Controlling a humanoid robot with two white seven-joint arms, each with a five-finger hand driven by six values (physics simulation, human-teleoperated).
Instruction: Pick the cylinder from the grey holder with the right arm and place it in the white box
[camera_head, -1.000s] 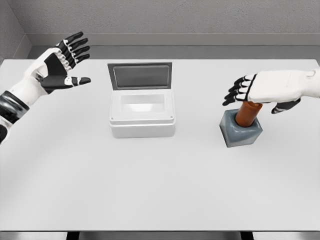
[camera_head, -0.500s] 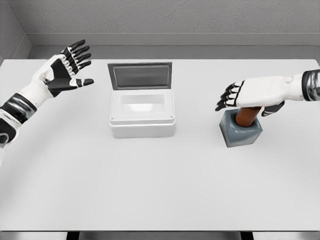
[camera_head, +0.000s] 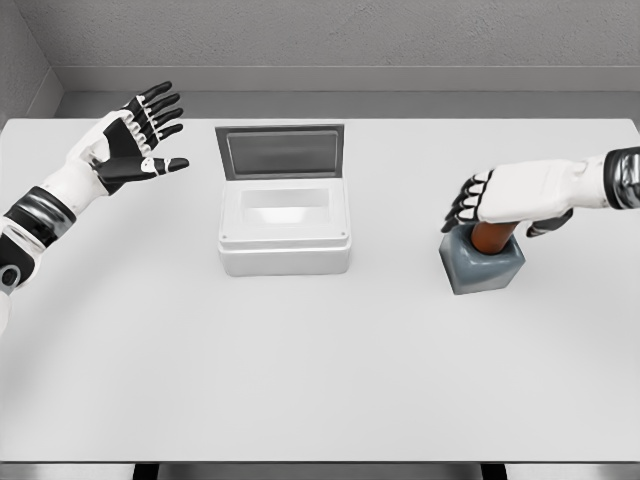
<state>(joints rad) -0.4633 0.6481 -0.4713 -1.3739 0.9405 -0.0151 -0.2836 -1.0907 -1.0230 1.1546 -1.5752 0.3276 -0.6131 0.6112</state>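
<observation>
1. The cylinder (camera_head: 491, 238) is reddish-brown and stands upright in the grey holder (camera_head: 481, 264), right of the white box (camera_head: 284, 228).
2. The right hand (camera_head: 512, 196) covers its top, fingers curling down; a firm grasp seems likely, but I cannot tell.
3. The left hand (camera_head: 128, 140), left of the box, has its fingers spread.

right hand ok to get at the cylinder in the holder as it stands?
Probably yes. The right hand sits directly over the brown cylinder, which stands upright in the grey holder, top exposed. Nothing lies between them; fingers are curling but whether they grip it is unclear.
</observation>
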